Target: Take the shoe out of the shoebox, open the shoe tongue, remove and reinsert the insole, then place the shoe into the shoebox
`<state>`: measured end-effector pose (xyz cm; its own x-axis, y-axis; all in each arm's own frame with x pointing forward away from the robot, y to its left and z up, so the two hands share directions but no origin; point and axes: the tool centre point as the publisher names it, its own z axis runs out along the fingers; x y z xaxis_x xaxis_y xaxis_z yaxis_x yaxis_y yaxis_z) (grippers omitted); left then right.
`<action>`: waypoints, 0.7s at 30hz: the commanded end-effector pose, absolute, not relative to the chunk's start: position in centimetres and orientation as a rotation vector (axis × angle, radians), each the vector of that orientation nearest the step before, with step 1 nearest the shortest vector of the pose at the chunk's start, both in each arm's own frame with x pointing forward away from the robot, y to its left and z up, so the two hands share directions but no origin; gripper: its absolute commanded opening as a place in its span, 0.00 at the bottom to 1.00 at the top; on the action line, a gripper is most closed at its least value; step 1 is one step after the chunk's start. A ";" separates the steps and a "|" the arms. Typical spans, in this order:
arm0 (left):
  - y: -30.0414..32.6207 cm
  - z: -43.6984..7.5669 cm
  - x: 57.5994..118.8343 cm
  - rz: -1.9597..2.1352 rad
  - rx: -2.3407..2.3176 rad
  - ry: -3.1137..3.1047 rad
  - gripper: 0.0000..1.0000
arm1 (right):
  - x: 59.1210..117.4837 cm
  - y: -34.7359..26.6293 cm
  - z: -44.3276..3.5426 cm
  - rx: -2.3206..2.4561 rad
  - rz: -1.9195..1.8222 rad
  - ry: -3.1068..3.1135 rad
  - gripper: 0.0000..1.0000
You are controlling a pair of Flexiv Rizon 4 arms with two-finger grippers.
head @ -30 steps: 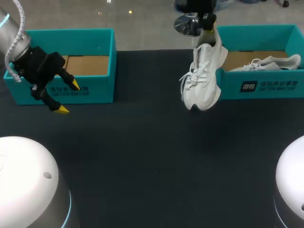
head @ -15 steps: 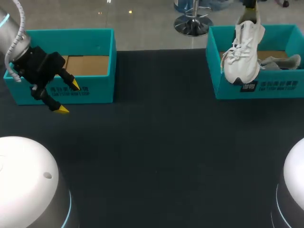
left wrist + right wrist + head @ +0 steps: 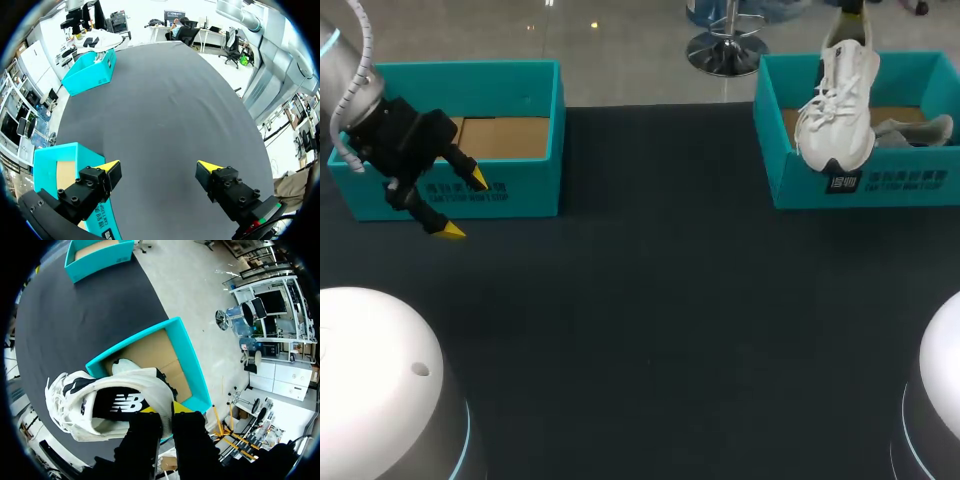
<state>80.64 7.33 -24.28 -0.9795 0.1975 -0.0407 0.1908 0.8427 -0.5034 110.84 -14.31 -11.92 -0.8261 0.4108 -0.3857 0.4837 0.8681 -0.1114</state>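
Observation:
A white sneaker (image 3: 837, 105) hangs toe down over the left end of the right teal shoebox (image 3: 880, 185), its toe in front of the box's front wall. My right gripper (image 3: 849, 12) is shut on its heel collar from above. In the right wrist view the sneaker (image 3: 100, 405) shows its dark inside, with the right gripper (image 3: 165, 412) pinching the heel rim above the shoebox (image 3: 187, 372). A second white shoe (image 3: 912, 131) lies inside that box. My left gripper (image 3: 460, 205) stands open and empty in front of the left teal box (image 3: 520, 190).
The left box (image 3: 52, 172) sits beside one finger of my left gripper (image 3: 159, 167), with brown cardboard showing inside it. Dark table surface (image 3: 650, 320) stretches between the two boxes. White rounded arm bases fill both near corners of the head view.
My right arm has carried the sneaker rightwards from beside the box's left corner to over the right shoebox, then nudged it slightly further right. The left arm has not moved.

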 end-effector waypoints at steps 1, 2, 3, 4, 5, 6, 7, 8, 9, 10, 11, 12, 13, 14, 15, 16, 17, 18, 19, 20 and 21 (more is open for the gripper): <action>7.3 -24.3 80.7 0.813 -0.317 -3.003 1.00 | 111.0 -15.1 -12.2 0.678 -0.284 2.677 0.00; 7.3 -24.3 80.7 0.813 -0.317 -3.003 1.00 | 111.4 -15.8 -12.5 0.674 -0.260 2.683 0.00; 7.3 -24.3 80.7 0.813 -0.317 -3.003 1.00 | 111.8 -16.6 -12.7 0.693 -0.282 2.669 0.00; 7.3 -24.3 80.7 0.813 -0.317 -3.003 1.00 | 112.3 -17.3 -12.6 0.691 -0.283 2.651 0.00; 7.3 -24.3 80.7 0.813 -0.317 -3.003 1.00 | 112.8 -18.1 -12.6 0.682 -0.272 2.652 0.00; 7.3 -24.3 80.7 0.813 -0.317 -3.003 1.00 | 113.5 -19.1 -12.6 0.704 -0.299 2.632 0.00; 7.3 -24.3 80.7 0.813 -0.317 -3.003 1.00 | 114.1 -20.0 -12.6 0.708 -0.297 2.628 0.00; 7.3 -24.3 80.7 0.813 -0.317 -3.003 1.00 | 114.7 -20.8 -12.5 0.713 -0.282 2.618 0.00; 7.3 -24.3 80.7 0.813 -0.317 -3.003 1.00 | 115.3 -21.8 -12.5 0.718 -0.322 2.605 0.00; 7.3 -24.3 80.7 0.813 -0.317 -3.003 1.00 | 116.0 -22.6 -12.5 0.711 -0.312 2.599 0.00; 7.3 -24.3 80.7 0.813 -0.317 -3.003 1.00 | 116.5 -23.4 -12.5 0.720 -0.300 2.591 0.00; 7.3 -24.3 80.7 0.813 -0.317 -3.003 1.00 | 117.1 -24.2 -12.5 0.740 -0.295 2.580 0.00; 7.3 -24.3 80.7 0.813 -0.317 -3.003 1.00 | 117.7 -25.0 -12.6 0.744 -0.294 2.577 0.00; 7.3 -24.3 80.7 0.813 -0.317 -3.003 1.00 | 118.1 -25.4 -12.4 0.744 -0.294 2.575 0.00; 7.3 -24.3 80.7 0.813 -0.317 -3.003 1.00 | 118.7 -26.1 -12.4 0.746 -0.314 2.580 0.00; 7.3 -24.3 80.7 0.813 -0.317 -3.003 1.00 | 119.2 -26.8 -12.6 0.748 -0.313 2.581 0.00; 7.3 -24.3 80.7 0.813 -0.317 -3.003 1.00 | 119.7 -27.4 -12.7 0.756 -0.314 2.587 0.00; 7.3 -24.3 80.7 0.813 -0.317 -3.003 1.00 | 120.1 -27.8 -12.8 0.757 -0.332 2.599 0.00; 7.3 -24.3 80.7 0.813 -0.317 -3.003 1.00 | 120.4 -28.3 -12.9 0.761 -0.331 2.602 0.00; 7.3 -24.3 80.7 0.813 -0.317 -3.003 1.00 | 120.6 -28.6 -12.9 0.767 -0.338 2.605 0.00; 7.3 -24.3 80.7 0.813 -0.317 -3.003 1.00 | 120.8 -28.8 -12.9 0.769 -0.342 2.621 0.00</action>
<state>80.64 7.33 -24.28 -0.9795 0.1974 -0.0407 0.1907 0.8427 -0.5034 118.39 -28.12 -13.24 -0.7568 0.4511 -0.4730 0.5581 0.8227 -0.1083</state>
